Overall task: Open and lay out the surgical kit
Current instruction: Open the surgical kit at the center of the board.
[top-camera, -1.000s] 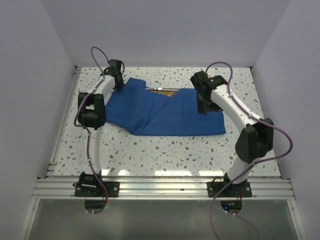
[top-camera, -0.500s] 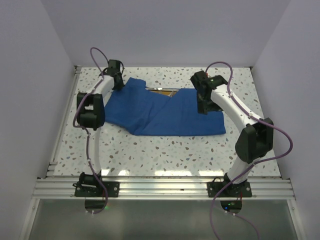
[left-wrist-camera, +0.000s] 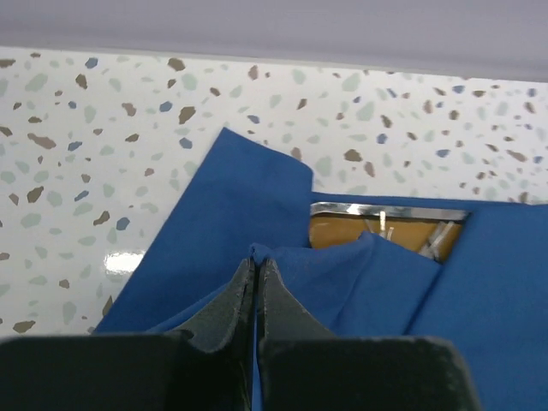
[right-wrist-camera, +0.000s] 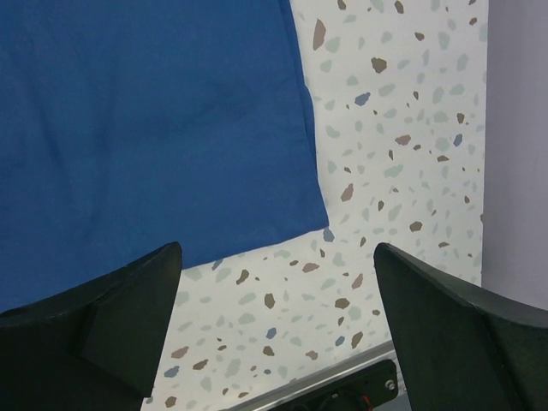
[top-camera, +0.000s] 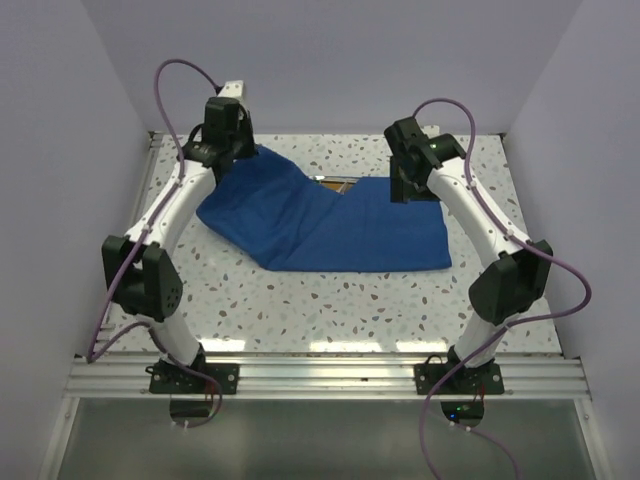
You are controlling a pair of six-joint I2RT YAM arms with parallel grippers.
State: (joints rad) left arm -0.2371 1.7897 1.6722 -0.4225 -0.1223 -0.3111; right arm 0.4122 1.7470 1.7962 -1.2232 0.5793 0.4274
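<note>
The royal-blue cloth wrap (top-camera: 330, 225) lies partly unfolded across the middle of the table. My left gripper (top-camera: 244, 150) is shut on a pinched fold of the cloth (left-wrist-camera: 257, 253) and holds that far-left flap raised off the table. Behind the fold, the steel tray (left-wrist-camera: 390, 210) shows through a gap, with an orange-brown inside and thin silver instruments (left-wrist-camera: 441, 240) partly hidden by cloth. The tray (top-camera: 335, 183) is a small opening in the top view. My right gripper (top-camera: 402, 192) is open and empty, hovering over the cloth's right edge (right-wrist-camera: 171, 128).
Aluminium rails run along the table's near edge (top-camera: 320, 372) and left side (top-camera: 128, 240). White walls close the back and both sides. Bare speckled tabletop (right-wrist-camera: 385, 171) lies right of the cloth, with the side wall past it.
My left arm has risen and stretched out, lifting the cloth's left flap off the table. My right gripper has shifted slightly towards the back.
</note>
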